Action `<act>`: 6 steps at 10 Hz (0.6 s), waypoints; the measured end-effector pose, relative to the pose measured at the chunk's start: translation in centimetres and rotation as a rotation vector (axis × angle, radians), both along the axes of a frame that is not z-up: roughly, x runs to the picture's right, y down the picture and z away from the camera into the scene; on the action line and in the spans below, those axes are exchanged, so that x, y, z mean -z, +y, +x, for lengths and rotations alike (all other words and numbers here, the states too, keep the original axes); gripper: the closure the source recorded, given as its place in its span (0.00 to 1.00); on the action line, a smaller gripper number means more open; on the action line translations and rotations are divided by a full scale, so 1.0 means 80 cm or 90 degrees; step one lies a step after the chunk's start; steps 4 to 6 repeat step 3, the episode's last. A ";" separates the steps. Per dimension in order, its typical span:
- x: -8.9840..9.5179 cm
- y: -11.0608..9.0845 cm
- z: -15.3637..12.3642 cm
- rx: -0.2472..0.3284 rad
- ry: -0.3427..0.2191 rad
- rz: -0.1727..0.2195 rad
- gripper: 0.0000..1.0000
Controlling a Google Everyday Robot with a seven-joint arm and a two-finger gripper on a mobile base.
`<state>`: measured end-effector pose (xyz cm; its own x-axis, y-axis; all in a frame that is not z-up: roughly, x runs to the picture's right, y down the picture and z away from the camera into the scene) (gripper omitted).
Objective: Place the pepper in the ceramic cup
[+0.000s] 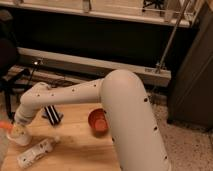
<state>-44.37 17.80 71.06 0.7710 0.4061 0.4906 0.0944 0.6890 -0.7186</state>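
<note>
White robot arm reaching left over the wooden bench (75,145), gripper (18,123) directly above the small cream ceramic cup (19,135), slim orange-red pepper (4,125) at the cup's upper left by the gripper, jaws' state impossible to tell, round orange-red bowl (98,120) mid-bench, long white labelled bottle (36,152) lying near the cup.

High close view behind arm (100,95)

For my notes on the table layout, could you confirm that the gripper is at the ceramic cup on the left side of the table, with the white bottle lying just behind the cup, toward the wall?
Not quite: the camera view shows the white bottle lying in front of the ceramic cup, nearer the table's front edge, not behind it. The rest holds: the gripper is at the cup on the left side of the table.
</note>
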 end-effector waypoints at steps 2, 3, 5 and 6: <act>0.001 -0.001 0.000 -0.002 0.002 0.002 0.20; 0.001 -0.004 0.000 -0.008 0.003 0.001 0.20; 0.001 -0.004 0.000 -0.008 0.003 0.001 0.20; 0.001 -0.004 0.000 -0.008 0.003 0.001 0.20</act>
